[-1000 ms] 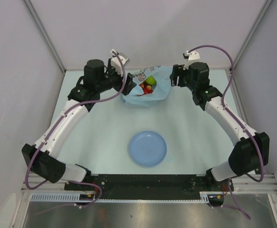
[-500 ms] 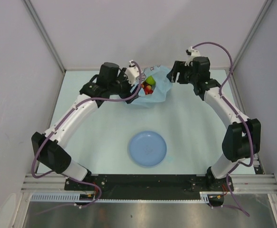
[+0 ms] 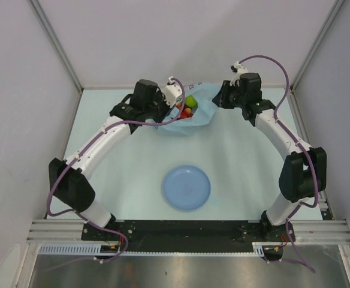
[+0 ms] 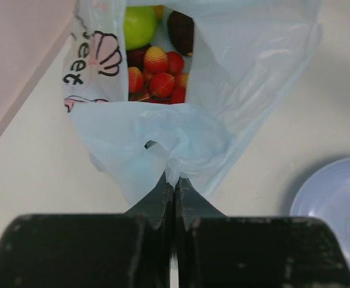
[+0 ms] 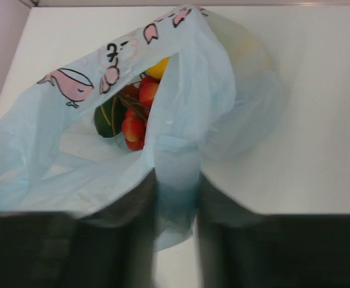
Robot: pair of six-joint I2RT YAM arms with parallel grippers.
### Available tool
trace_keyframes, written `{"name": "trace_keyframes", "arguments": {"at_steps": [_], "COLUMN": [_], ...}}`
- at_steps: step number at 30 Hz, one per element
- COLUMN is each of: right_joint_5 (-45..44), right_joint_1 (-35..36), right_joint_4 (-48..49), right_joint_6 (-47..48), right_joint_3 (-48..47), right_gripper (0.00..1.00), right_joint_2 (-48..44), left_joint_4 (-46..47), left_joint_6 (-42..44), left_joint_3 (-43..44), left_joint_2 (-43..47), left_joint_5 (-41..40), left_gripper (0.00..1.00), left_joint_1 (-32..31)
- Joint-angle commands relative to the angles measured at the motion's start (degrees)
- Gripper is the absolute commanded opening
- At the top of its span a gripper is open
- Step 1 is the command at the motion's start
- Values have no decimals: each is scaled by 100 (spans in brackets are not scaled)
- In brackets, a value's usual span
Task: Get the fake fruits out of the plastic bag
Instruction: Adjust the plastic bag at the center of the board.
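Observation:
The plastic bag (image 3: 194, 119) lies at the back of the table, its mouth open upward. Fake fruits (image 3: 187, 106) show inside it: a green apple (image 4: 139, 26), a dark red-purple fruit (image 4: 181, 32), red grapes (image 4: 161, 74), a dark green fruit (image 5: 105, 124) and a yellow one (image 5: 157, 67). My left gripper (image 4: 175, 180) is shut on a gathered pinch of the bag's left rim (image 4: 181, 147). My right gripper (image 5: 177, 177) is closing on a folded strip of the bag's right edge (image 5: 176, 153). In the top view both grippers flank the bag: left (image 3: 176, 103), right (image 3: 220, 99).
A round light-blue plate (image 3: 187, 187) sits in the middle of the table, nearer the arm bases, and also shows low in the left wrist view as the plate (image 4: 337, 207). Grey walls close in the table at the back and both sides.
The left arm swung right to the bag and its jaws closed on the rim. The right gripper edged in and is closing on the bag's other side.

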State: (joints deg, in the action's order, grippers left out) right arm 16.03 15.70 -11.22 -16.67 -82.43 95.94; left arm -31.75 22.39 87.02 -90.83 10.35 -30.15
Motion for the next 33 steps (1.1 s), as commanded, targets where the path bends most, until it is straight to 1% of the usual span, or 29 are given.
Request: {"name": "trace_keyframes", "arguments": {"at_steps": [1, 2, 3, 5, 6, 7, 8, 9, 11, 12, 13, 14, 15, 16, 17, 18, 19, 20, 21, 22, 23, 24, 26, 27, 29, 30, 31, 32, 33], "right_joint_5": [-810, -864, -856, -891, -935, -1014, -1049, -1093, -1251, -1278, -1391, -1471, -1515, -1541, -1507, -1463, -1323, -1252, -1173, -1086, -1059, -1015, -822, -751, -654, -610, -514, -505, -531], "right_joint_1": [38, 3, -15, -111, -138, -181, -225, -252, -305, -366, -384, -384, -401, -401, -419, -428, -489, -515, -542, -577, -586, -595, -577, -569, -499, -472, -446, -411, -402], "right_joint_4": [233, 304, 366, 437, 472, 533, 551, 560, 525, 507, 481, 516, 594, 821, 893, 946, 964, 990, 1069, 1409, 1578, 1867, 1957, 1905, 1843, 1599, 1406, 1195, 697], "right_joint_6": [225, 312, 365, 444, 523, 550, 594, 664, 682, 665, 673, 726, 796, 953, 1024, 1086, 1147, 1331, 1437, 1551, 1796, 1964, 2210, 2446, 2606, 2711, 2756, 2765, 2739], "right_joint_3": [-588, -964, -1272, -1922, -2665, -3021, -3442, -4151, -4928, -5253, -5901, -6090, -6161, -6101, -6057, -5987, -5890, -5472, -5154, -4707, -3859, -3363, -2580, -1706, -753, 26, 408, 673, 893], "right_gripper": [0, 0, 0, 0, 0, 0, 0, 0, 0, 0, 0, 0, 0, 0, 0, 0, 0, 0, 0, 0, 0, 0, 0, 0, 0, 0, 0, 0, 0], "right_joint_2": [205, 345, 677, 1126, 1311, 1766, 1970, 2199, 2779, 2946, 3087, 3263, 3247, 3195, 3055, 2949, 2826, 2703, 2284, 2071, 1782, 1327, 876, 404, -108, -389, -836, -1058, -1225], "left_joint_4": [879, 1020, 1256, 1390, 1391, 1373, 1364, 1312, 1224, 1084, 1039, 1030, 1204, 1397, 1634, 2159, 2390, 2532, 2681, 2665, 2665, 2674, 2761, 2892, 2902, 2754, 2657, 2578, 2420], "left_joint_6": [-630, -709, -684, -500, -464, -455, -472, -499, -630, -640, -631, -605, -604, -613, -596, -596, -622, -683, -753, -841, -1016, -1078, -1166, -1210, -1272, -1272, -1290, -1394, -1439], "left_joint_3": [289, 350, 559, 937, 1505, 1841, 2193, 2962, 3835, 4788, 5250, 5629, 5981, 5923, 5766, 5208, 4889, 4572, 3917, 3579, 3202, 2319, 1340, 386, -393, -936, -1168, -1362, -1712], "left_joint_2": [48, -31, -101, -355, -687, -917, -1128, -1591, -2051, -2332, -2752, -2921, -2993, -2872, -2731, -2556, -2136, -1950, -1721, -1536, -1108, -886, -403, 8, 424, 765, 933, 1074, 1363], "left_joint_5": [-910, -1216, -1341, -1518, -1544, -1536, -1519, -1431, -1291, -1229, -1176, -1158, -1114, -1079, -1079, -922, -755, -693, -649, -622, -509, -455, -324, -288, -218, -113, -95, -42, 89], "left_gripper": [0, 0, 0, 0, 0, 1, 0, 0, 0, 0, 0, 0, 0, 1, 0, 0, 0, 0, 0, 0, 0, 0, 0, 0, 0, 0, 0, 0, 0], "left_joint_1": [53, 123, 150, 263, 325, 395, 561, 641, 834, 853, 862, 862, 853, 862, 827, 835, 827, 818, 827, 827, 818, 827, 774, 757, 678, 634, 599, 537, 511]}}
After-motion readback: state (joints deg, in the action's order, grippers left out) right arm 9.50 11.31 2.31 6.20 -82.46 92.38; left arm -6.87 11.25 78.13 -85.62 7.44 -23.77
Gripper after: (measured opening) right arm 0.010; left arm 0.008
